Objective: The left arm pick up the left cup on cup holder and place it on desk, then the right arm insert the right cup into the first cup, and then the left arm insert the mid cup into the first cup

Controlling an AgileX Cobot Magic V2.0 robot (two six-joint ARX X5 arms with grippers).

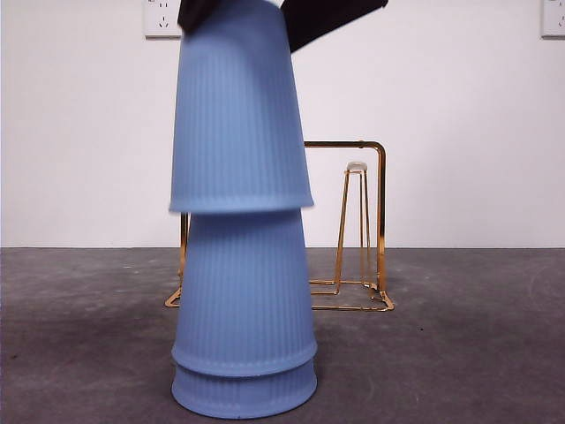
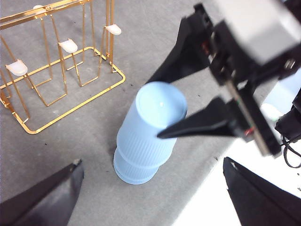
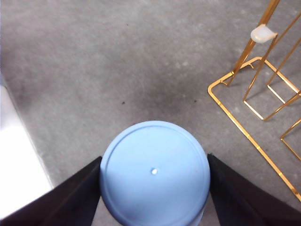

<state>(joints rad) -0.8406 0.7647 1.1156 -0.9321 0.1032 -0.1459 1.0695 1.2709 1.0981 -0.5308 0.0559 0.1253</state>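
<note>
3 blue cups make up one column left of centre in the front view, all upside down, and none is on the rack. The top cup (image 1: 240,115) fills the upper left of that frame, its rim already below the closed end of the 2 nested cups (image 1: 244,300) that stand on the tabletop (image 1: 477,336). It sits straight, partway down over them. Its long axis is upright and looks in line with theirs, so I judge the coming move to be a plain drop downward, with no sideways shift needed.

The right claw (image 3: 155,159) has the top cup pinched at its closed base, 1 black jaw pressed to each side. The left claw (image 2: 151,161) is spread wide and holds nothing. It hangs off to 1 side of the column, so the right arm is the nearer of the 2.

The cups are matt plastic with fine vertical ribs, tapering to a flat round end with a small dot at its centre. The tabletop is dull grey and scuffed.

Further right in the front view, behind the column, stands the cup holder (image 1: 381,221), made of shiny gold wire with a rounded frame. Its white-capped pegs (image 2: 68,45) are bare.
</note>
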